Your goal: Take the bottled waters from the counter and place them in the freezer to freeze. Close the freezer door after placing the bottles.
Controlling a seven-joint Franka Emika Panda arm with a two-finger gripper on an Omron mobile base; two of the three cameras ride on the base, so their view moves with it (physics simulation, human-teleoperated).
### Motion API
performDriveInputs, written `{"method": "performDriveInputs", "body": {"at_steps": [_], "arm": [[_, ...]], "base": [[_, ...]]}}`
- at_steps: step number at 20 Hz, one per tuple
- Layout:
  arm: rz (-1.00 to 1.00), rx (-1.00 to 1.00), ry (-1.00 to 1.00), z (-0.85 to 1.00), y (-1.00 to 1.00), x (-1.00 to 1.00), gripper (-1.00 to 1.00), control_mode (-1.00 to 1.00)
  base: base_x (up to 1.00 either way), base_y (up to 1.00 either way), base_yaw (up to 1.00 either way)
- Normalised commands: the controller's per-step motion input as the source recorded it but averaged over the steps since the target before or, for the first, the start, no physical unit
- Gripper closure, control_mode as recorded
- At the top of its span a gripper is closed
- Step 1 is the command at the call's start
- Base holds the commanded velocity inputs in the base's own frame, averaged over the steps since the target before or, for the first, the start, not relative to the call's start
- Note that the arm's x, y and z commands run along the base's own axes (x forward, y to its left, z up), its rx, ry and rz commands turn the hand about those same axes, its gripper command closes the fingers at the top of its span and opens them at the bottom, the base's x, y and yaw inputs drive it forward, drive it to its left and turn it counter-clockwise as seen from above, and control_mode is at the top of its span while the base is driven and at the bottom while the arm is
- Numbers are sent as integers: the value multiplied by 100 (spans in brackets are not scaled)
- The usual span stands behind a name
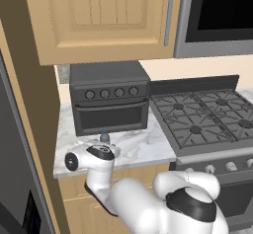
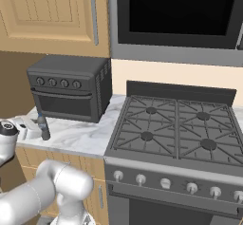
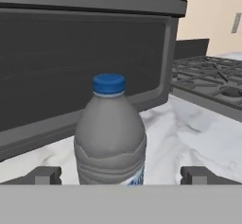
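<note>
One bottled water (image 3: pixel 111 132), translucent grey with a blue cap, stands upright on the white marble counter (image 1: pixel 141 146) in front of the toaster oven. In the hand view my gripper (image 3: pixel 123 176) is open, with one dark fingertip on each side of the bottle's lower body and a gap to each. From the left base view the white hand (image 1: pixel 94 155) covers the bottle so that just its cap (image 1: pixel 104 137) and grey upper body poke out above. The right base view has the bottle (image 2: pixel 43 126) beside the gripper (image 2: pixel 33 128) at the counter's left end. The freezer and its door are out of view.
A dark toaster oven (image 1: pixel 108 97) sits close behind the bottle. The black gas stove (image 1: pixel 205 114) borders the counter on the right. Wooden wall cabinets (image 1: pixel 104 18) hang overhead. A grey refrigerator panel (image 1: pixel 7 144) stands past a wooden side wall at the far left.
</note>
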Motion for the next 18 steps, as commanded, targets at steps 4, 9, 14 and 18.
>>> {"method": "performDriveInputs", "body": {"at_steps": [4, 9, 14, 18], "arm": [[-1, 0, 0, 0, 0, 12, -100, -100], [0, 0, 0, 0, 0, 10, -100, -100], [0, 0, 0, 0, 0, 2, -100, -100], [0, 0, 0, 0, 0, 0, -100, -100]], "base": [[0, 0, 0], [0, 0, 0], [0, 0, 0], [0, 0, 0]]}}
